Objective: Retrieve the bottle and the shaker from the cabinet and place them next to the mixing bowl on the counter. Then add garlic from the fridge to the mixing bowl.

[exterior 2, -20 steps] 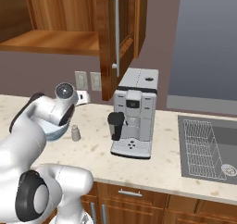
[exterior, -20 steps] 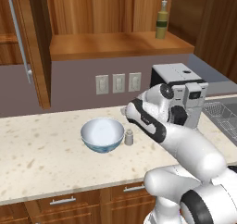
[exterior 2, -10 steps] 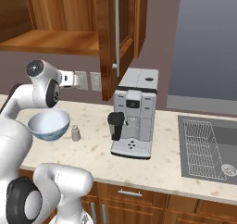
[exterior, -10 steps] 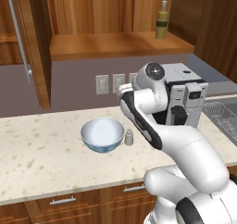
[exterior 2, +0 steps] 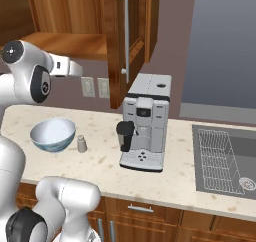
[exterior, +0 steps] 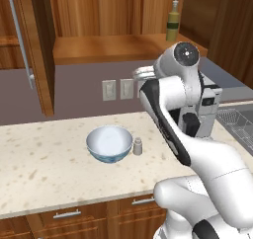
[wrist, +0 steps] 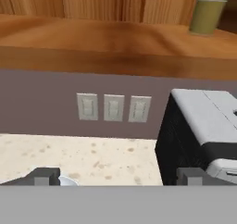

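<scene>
- Small pale grey-white cylinder shaker (exterior: 138, 146) stands on the beige speckled bench (exterior: 44, 169), just beside the blue-patterned white mixing bowl (exterior: 109, 143)
- End effector (wrist: 118, 177) spread wide, empty
- Slim olive-green bottle (exterior: 172, 22) upright on the cabinet shelf (exterior: 108, 48); probably smooth, rigid, tippy; grip mid-body

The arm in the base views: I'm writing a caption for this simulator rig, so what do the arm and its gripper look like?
The arm is built of glossy white, rounded shell segments with dark bands and black circular joint caps, one bearing a small pale centre mark. No cables or lettering are visible. The gripper shows in the hand view as two small, blocky dark grey finger tips.
</scene>
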